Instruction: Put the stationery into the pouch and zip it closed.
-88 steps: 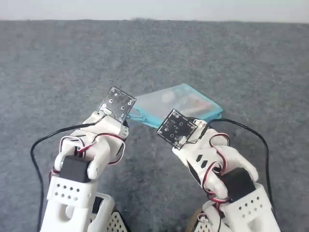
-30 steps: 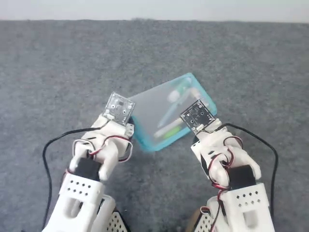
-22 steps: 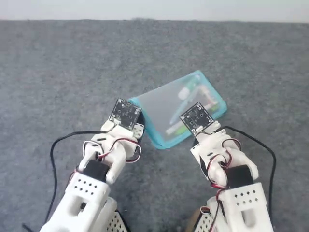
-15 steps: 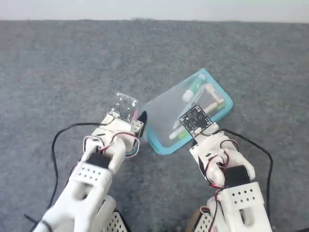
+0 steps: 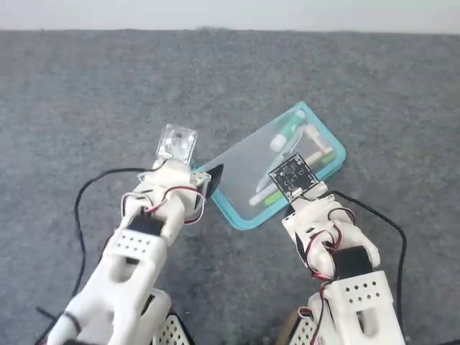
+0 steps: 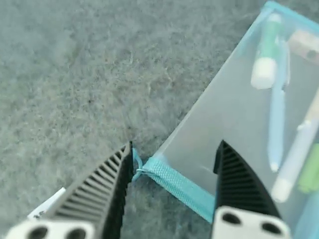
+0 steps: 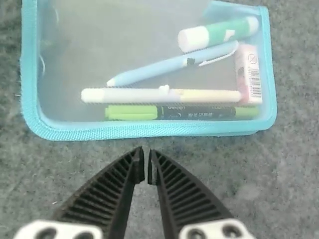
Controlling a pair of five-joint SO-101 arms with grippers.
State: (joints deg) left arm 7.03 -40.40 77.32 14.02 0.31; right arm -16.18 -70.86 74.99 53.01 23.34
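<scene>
A translucent pouch (image 5: 267, 164) with teal edging lies flat on the grey carpet, with pens showing through it. In the right wrist view the pouch (image 7: 124, 59) holds a green-and-white marker (image 7: 219, 32), a blue pen (image 7: 174, 64), a pale highlighter (image 7: 159, 94), a green pen (image 7: 174, 112) and a pink eraser (image 7: 247, 72). My right gripper (image 7: 145, 158) is shut just short of the pouch's long teal edge, holding nothing. My left gripper (image 6: 175, 147) stands open over a pouch corner (image 6: 164, 174). A small teal tab (image 6: 137, 167) at that corner sits against one finger.
Grey carpet (image 5: 108, 93) surrounds the pouch on all sides, with a pale wall strip along the far edge. Black cables (image 5: 86, 208) trail beside both arm bases near the front.
The pouch, earlier held up between both grippers, now lies flat, turned and shifted right. My left gripper has come off its corner and opened. The right gripper drew back slightly.
</scene>
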